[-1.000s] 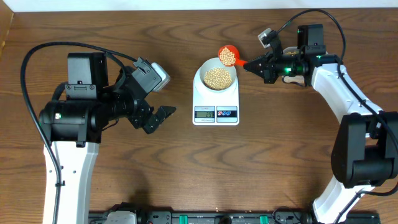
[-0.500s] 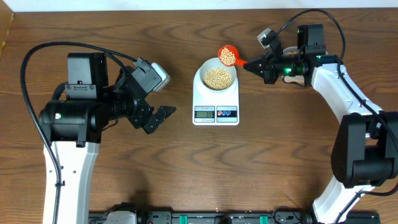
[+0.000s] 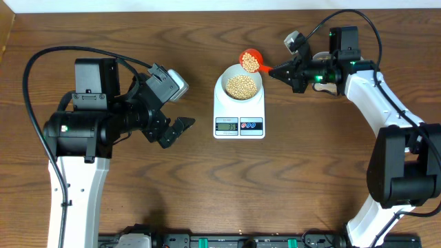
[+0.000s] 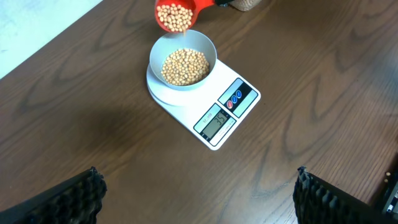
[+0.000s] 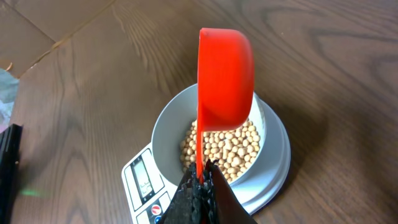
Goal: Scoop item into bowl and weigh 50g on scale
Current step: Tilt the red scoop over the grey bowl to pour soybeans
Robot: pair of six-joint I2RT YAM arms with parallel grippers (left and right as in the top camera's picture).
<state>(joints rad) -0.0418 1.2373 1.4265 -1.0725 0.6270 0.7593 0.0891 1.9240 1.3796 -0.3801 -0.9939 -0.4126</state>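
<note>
The pale bowl [image 3: 239,85] sits on the white scale [image 3: 239,125] and holds many tan beans [image 3: 240,86]. My right gripper [image 3: 278,70] is shut on the handle of an orange scoop [image 3: 250,60] with beans in it, held at the bowl's far right rim. In the right wrist view the scoop [image 5: 224,79] is tilted above the bowl [image 5: 166,129], with the gripper [image 5: 200,180] closed on its handle. My left gripper [image 3: 180,128] is open and empty, left of the scale. The left wrist view shows the bowl [image 4: 184,63], the scale [image 4: 222,116] and the scoop [image 4: 176,15].
A small light object [image 3: 326,88] lies under the right arm. A white strip [image 3: 207,5] runs along the table's far edge. A dark rail [image 3: 220,241] lies along the front edge.
The scoop is still over the bowl's rim. The left arm has not moved.
</note>
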